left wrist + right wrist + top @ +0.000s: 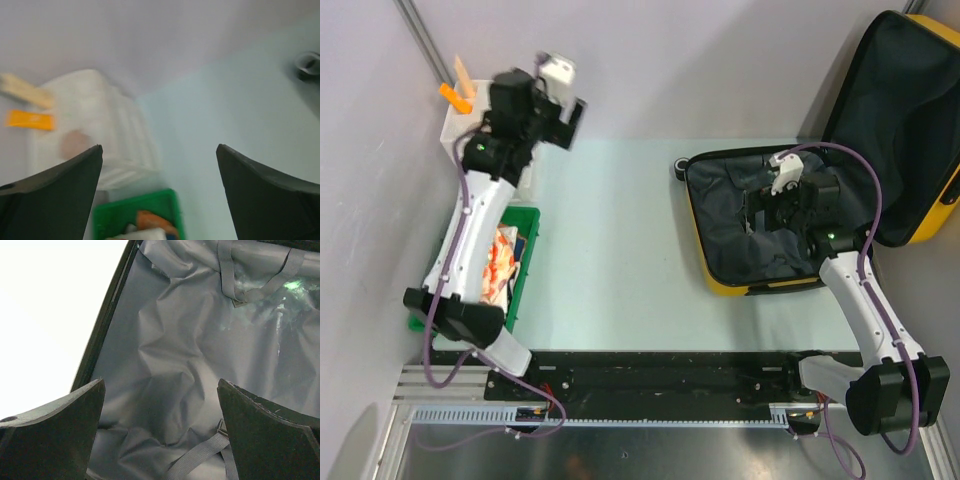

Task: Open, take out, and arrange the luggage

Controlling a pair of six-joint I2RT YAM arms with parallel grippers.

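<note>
Bright-yellow hard-shell suitcase [760, 288] sits on the right half of the pale table [610, 220], unzipped, open side up. The base half lies flat. The lid half [910, 120] stands raised at the base's right side, leaning away to the far right, with its black lining facing the arms. One black wheel [682, 166] shows at the base's far-left corner. Long axis reads as near-to-far, skewed a little, but the right arm covers the hinge line, so that's not certain. The right gripper [752, 212] hangs over the base's black fabric lining [165, 365], jaws spread wide with nothing between them. The wrist view shows mostly wrinkled lining and grey straps [227, 270]. The left gripper [560, 125] is at far left, well apart from the suitcase, above the white plastic drawer unit [455, 125] and also fully released, gripping nothing. An orange piece [452, 95] and a tan stick [463, 75] lie on top of the drawer unit. The green plastic tray [525, 270] sits just nearside of it, with mixed items inside too blurred to identify.
</note>
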